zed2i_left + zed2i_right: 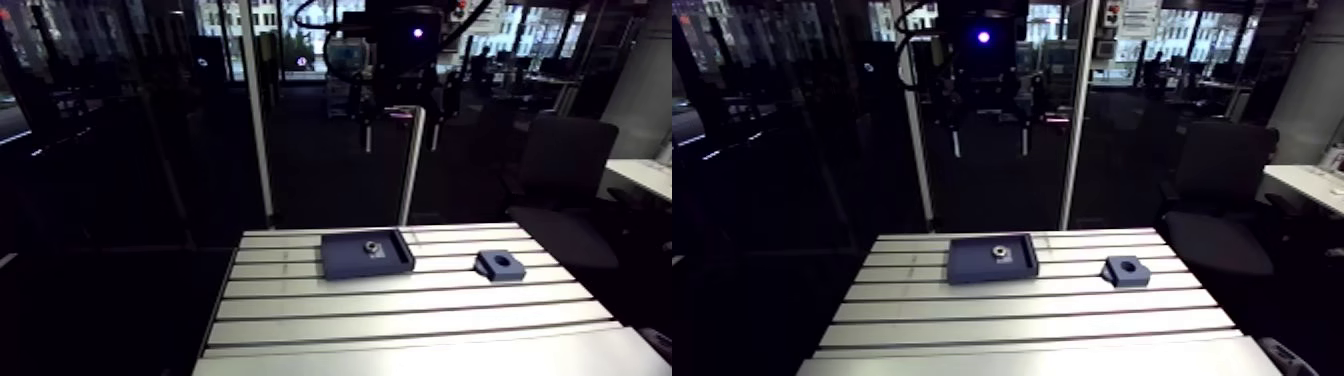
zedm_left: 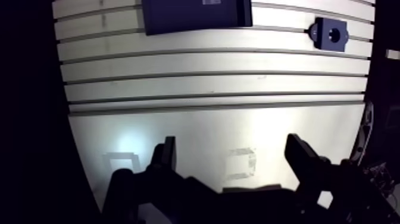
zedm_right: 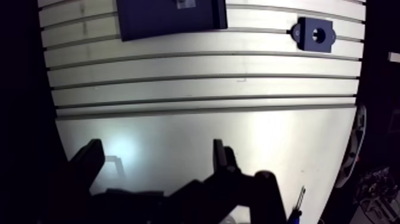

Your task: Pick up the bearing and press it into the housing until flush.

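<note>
A dark blue tray (image 1: 345,262) lies near the table's far edge, and a small metal ring, the bearing (image 1: 368,247), rests in it. To the right of the tray sits the blue housing (image 1: 500,264), a block with a round bore facing up. My gripper (image 1: 400,138) hangs high above the table's near edge, well clear of both. In the wrist view the gripper (image 2: 232,156) is open over bare table with nothing between its fingers (image 2: 167,156). The tray (image 2: 196,15) and housing (image 2: 329,34) lie far ahead of it.
The slotted aluminium table (image 1: 400,320) has a smooth plate along its near edge. Two light upright posts (image 1: 410,165) stand just behind the far edge. A dark office chair (image 1: 565,185) stands off the table's right side.
</note>
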